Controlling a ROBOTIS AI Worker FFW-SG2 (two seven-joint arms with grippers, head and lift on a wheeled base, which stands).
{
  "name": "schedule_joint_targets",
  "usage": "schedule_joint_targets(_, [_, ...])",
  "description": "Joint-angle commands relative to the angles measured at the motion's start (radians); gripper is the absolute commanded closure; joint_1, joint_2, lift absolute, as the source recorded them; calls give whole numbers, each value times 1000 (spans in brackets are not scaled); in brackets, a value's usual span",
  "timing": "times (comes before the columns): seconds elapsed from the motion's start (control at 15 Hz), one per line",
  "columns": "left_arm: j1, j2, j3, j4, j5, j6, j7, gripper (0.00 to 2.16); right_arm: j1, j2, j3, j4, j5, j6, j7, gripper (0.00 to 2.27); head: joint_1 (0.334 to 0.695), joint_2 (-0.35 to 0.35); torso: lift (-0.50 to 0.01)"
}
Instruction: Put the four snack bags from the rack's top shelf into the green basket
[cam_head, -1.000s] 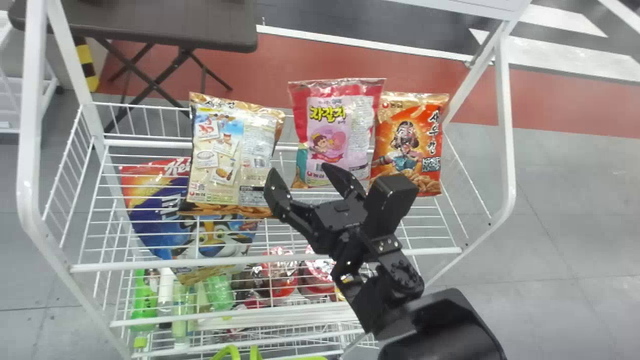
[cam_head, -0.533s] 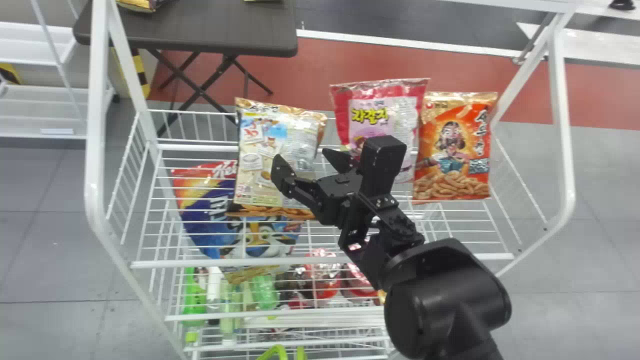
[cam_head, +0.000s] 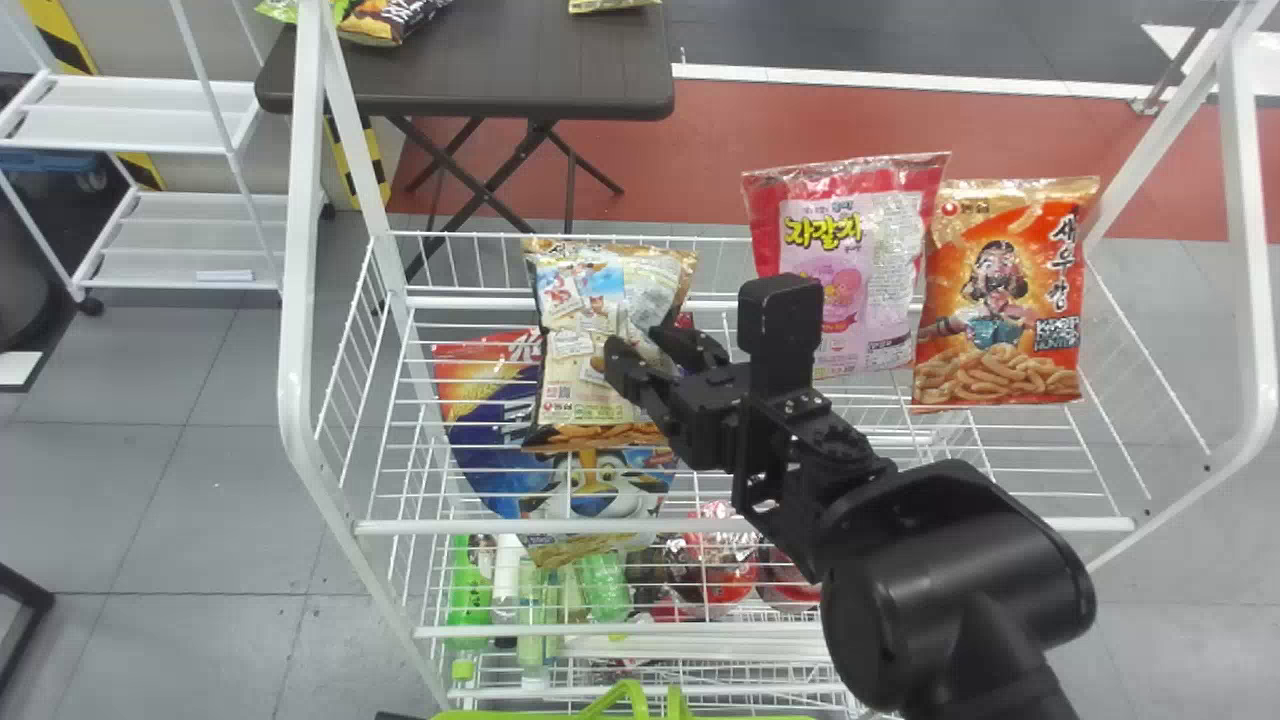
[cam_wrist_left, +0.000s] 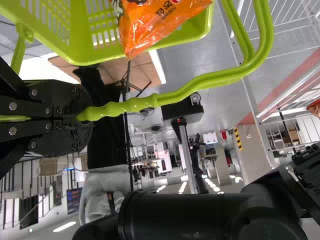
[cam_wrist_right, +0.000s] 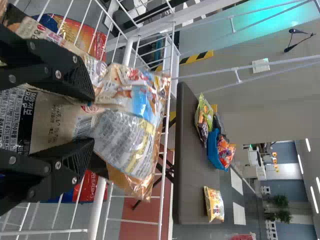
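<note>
Where the left gripper (cam_wrist_left: 82, 117) is found, its fingers are closed on the handle (cam_wrist_left: 132, 105) of the green basket (cam_wrist_left: 205, 27); an orange packet (cam_wrist_left: 160, 20) lies in that basket; the basket's rim and handles also appear at the bottom edge of the head view. The right gripper (cam_head: 640, 345) is at the left part of the rack's top shelf (cam_head: 1000, 523), its fingers narrowed on the cream snack bag (cam_head: 585, 300); the film is bunched between them, and the bag stands upright on the shelf. To its right, a little apart from it, stand the pink snack bag (cam_head: 880, 230) and, just beside that, the orange snack bag (cam_head: 985, 340). Below the top shelf's wires are a large blue bag (cam_head: 500, 430) with a tiger's face, a green bottle (cam_head: 470, 600) and red packages (cam_head: 720, 560). Beyond the rack stands a dark table (cam_head: 520, 80) on crossed legs, with further packets (cam_wrist_right: 215, 135) on it; to its left is a white shelf unit (cam_head: 190, 120) on castors.
</note>
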Motion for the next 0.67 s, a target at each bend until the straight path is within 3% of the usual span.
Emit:
schedule_joint_targets(0.0, [-1, -3, 4, 0, 3, 0, 5, 2145, 33, -5, -13, -31, 18, -21, 14, 2192, 695, -67, 0])
schedule_joint_targets(0.27, [-7, -9, 17, -5, 12, 0, 16, 2148, 142, -22, -47, -187, 47, -37, 52, 2192, 695, -80, 0])
schedule_joint_targets(0.6, [-29, -12, 48, -3, 37, 0, 31, 2148, 401, -70, -193, -551, 31, 117, 106, 2189, 695, -157, 0])
